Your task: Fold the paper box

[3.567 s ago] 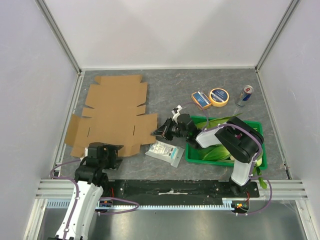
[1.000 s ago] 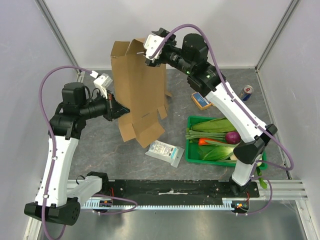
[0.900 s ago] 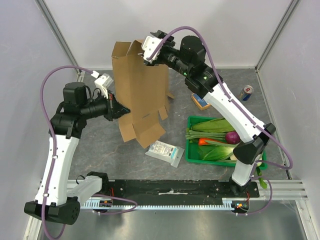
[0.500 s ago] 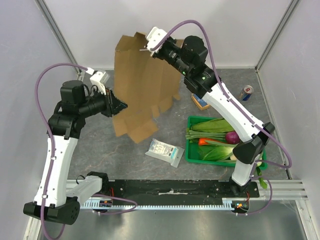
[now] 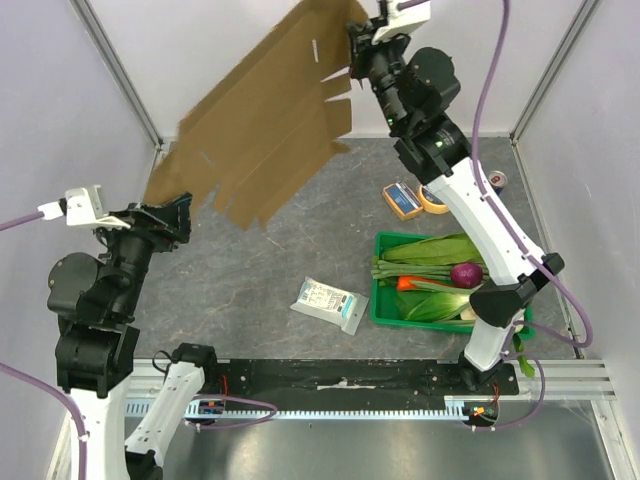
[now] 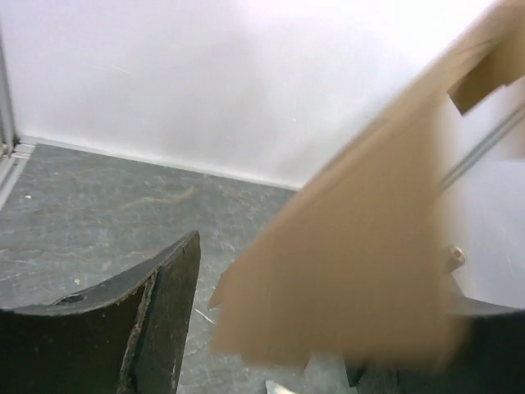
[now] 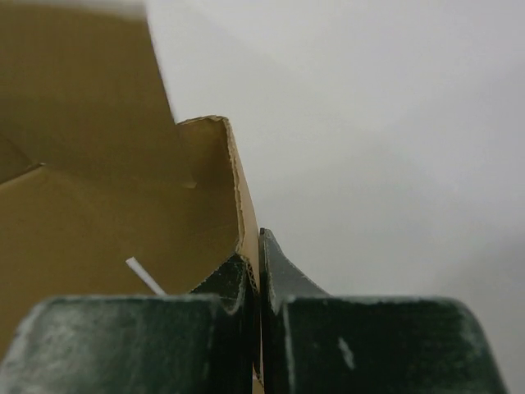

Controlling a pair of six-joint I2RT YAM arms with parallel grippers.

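Paper box (image 5: 265, 120): flat sheet, now swung high, clamped by right gripper (image 5: 358, 45); left gripper (image 5: 175, 218) just released, jaws spread (folding unstarted).

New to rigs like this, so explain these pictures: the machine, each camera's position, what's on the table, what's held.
Two robot arms are bolted at the near edge of the table. The wide picture looks down from above and behind them; the other two come from cameras on their wrists. The right gripper is shut on an edge of the paper box, a flat brown cardboard sheet up in the air. The left gripper is open near its lower corner. On the table: a white packet, a green crate of vegetables, a tape roll, an orange box and a can.
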